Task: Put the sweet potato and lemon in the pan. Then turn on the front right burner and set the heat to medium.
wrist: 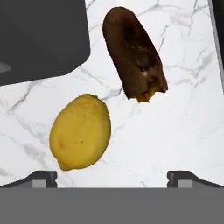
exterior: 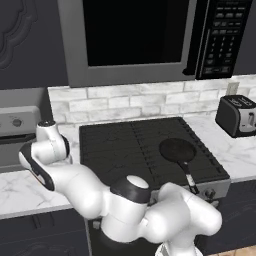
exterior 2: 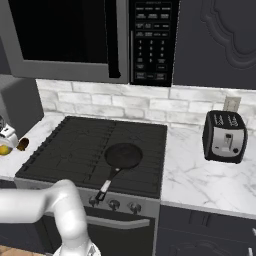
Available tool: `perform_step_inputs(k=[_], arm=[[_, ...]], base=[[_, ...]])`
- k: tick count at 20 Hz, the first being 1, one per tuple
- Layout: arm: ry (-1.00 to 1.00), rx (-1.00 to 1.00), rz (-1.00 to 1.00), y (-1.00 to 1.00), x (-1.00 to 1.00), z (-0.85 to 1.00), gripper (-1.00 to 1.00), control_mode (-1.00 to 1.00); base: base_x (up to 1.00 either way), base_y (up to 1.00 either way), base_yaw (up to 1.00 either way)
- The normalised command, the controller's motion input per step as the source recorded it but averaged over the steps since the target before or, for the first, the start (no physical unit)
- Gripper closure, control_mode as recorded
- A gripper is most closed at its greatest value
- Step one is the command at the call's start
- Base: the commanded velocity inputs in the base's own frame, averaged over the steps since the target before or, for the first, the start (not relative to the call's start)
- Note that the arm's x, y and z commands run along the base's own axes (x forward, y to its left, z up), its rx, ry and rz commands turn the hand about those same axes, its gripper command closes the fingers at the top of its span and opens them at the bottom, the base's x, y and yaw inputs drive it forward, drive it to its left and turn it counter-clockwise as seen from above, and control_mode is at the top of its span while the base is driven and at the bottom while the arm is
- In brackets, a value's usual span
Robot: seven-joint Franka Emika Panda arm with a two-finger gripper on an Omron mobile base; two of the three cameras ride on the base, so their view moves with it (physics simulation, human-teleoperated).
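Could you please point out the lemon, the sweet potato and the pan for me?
lemon (wrist: 80, 131): hand view, middle of its yellow skin.
sweet potato (wrist: 134, 52): hand view, middle of its brown body.
pan (exterior 2: 123, 155): right base view, centre of its black base.

Lemon (exterior 2: 4, 149) and sweet potato (exterior 2: 22, 144) tiny at counter's edge

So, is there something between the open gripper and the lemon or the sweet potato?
Nothing visible. In the hand view, the gripper is open above the marble counter, with the lemon and sweet potato lying apart, uncovered. The pan sits empty.
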Motion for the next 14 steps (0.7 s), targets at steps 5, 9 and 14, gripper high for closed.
perform_step_inputs(k=[5,9,14], arm=[[0.00,0.00,0.00,0.14,0.08,-0.25,-1.00,-1.00],[0.00,0.00,0.00,0.16,0.17,-0.22,-1.00,-1.00],[0.00,0.00,0.00,0.13,0.16,-0.17,-1.00,-1.00]], base=[[0.00,0.00,0.00],[0.00,0.00,0.00],[0.00,0.00,0.00]])
